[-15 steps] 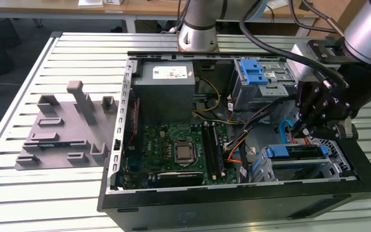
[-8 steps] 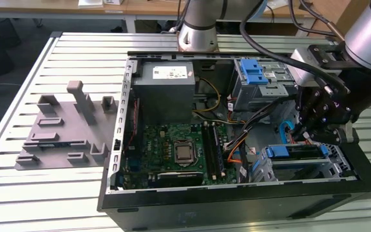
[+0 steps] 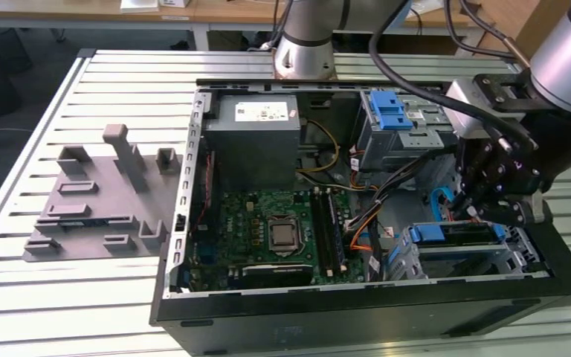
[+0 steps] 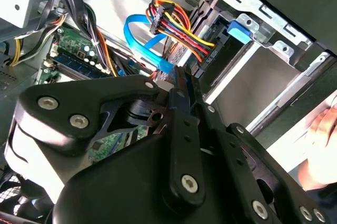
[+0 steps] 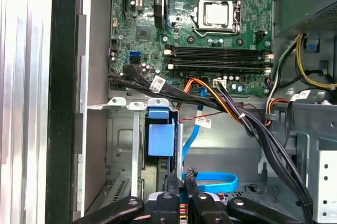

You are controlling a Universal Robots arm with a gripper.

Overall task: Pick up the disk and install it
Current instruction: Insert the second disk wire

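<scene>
The disk (image 3: 456, 233) is seen standing on edge in the metal drive cage (image 3: 523, 256) at a front corner of the open computer case (image 3: 365, 316), its blue carrier frame showing at both ends. The pincer (image 3: 491, 212) is held inside the case directly above that cage, just over the disk's upper edge; contact cannot be made out. Its fingers are nearly closed, with a narrow gap between them, and the disk is not gripped by them.

Room around the disk is tight: it is hemmed by the cage walls and the case's front and side panels. Black cable bundles (image 5: 253, 124) are strung across the case between the motherboard (image 3: 265, 230) and the cage. More open space is left over the motherboard, toward the case's middle.

Outside the case, on the slatted tabletop (image 3: 68, 297), a grey holder plate (image 3: 97, 201) with upright posts is shown well apart from the case wall, in the exterior view.

In the second wrist view the pincer (image 4: 181, 84) is set just before a plug with red, yellow and black wires (image 4: 176, 23) and a looped blue cable (image 4: 139, 39). In the first wrist view the pincer (image 5: 182, 184) is seen beside that blue cable (image 5: 210, 182), with a blue plastic tab (image 5: 160, 138) seated in the cage and the motherboard's processor socket (image 5: 217, 14) beyond.
</scene>
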